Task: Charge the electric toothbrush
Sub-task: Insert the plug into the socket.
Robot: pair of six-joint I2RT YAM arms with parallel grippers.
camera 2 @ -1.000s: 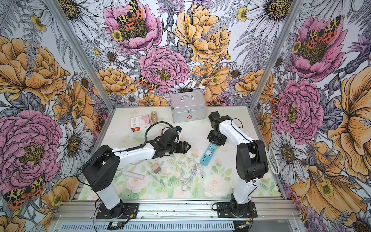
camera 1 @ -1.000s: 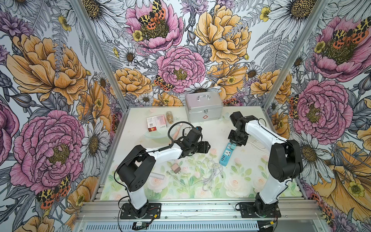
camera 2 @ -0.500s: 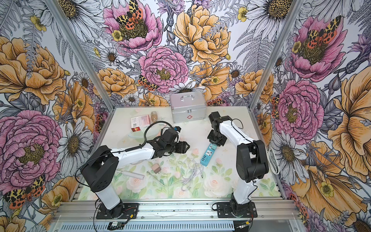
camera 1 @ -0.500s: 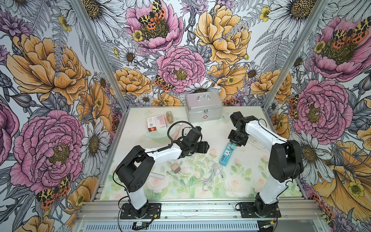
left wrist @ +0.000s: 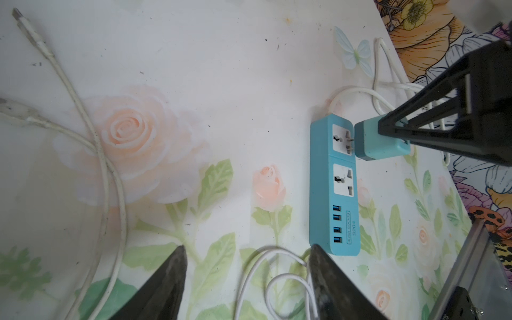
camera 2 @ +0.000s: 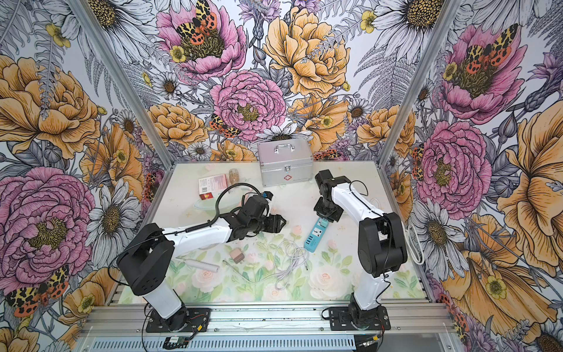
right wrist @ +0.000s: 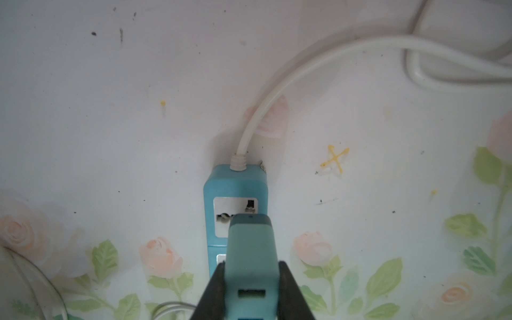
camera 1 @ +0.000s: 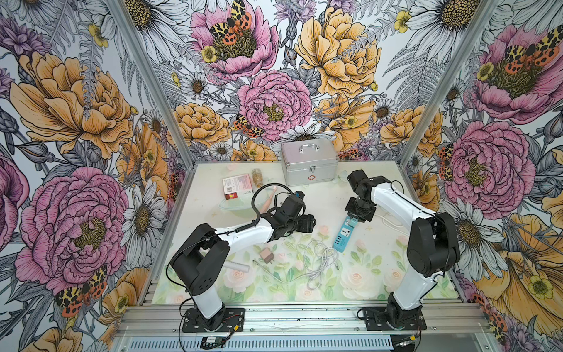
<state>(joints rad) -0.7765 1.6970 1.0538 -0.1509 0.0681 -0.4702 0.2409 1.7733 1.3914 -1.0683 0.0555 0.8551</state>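
My right gripper (right wrist: 252,277) is shut on a teal USB charger adapter (right wrist: 250,243). It holds the adapter at the end socket of the teal power strip (left wrist: 333,185), and the prongs just reach the socket holes. In both top views my left gripper (camera 1: 307,224) hovers open left of the strip (camera 1: 342,239), empty, with loops of white cable (left wrist: 277,279) beneath it. A slim white toothbrush-like handle (camera 2: 202,265) lies at the front left. A pink handle (camera 1: 269,199) leans in a glass bowl (camera 1: 234,205).
A small pink plug adapter (camera 1: 267,255) and a tangled white USB cable (camera 1: 320,259) lie in the middle front. At the back are a silver case (camera 1: 309,166), a pink box (camera 1: 237,187) and a small jar (camera 1: 257,178). The strip's white cord (right wrist: 332,52) runs to the right wall.
Almost nothing: my left gripper has drifted slightly to the left. The right arm holds still with the adapter at the socket.
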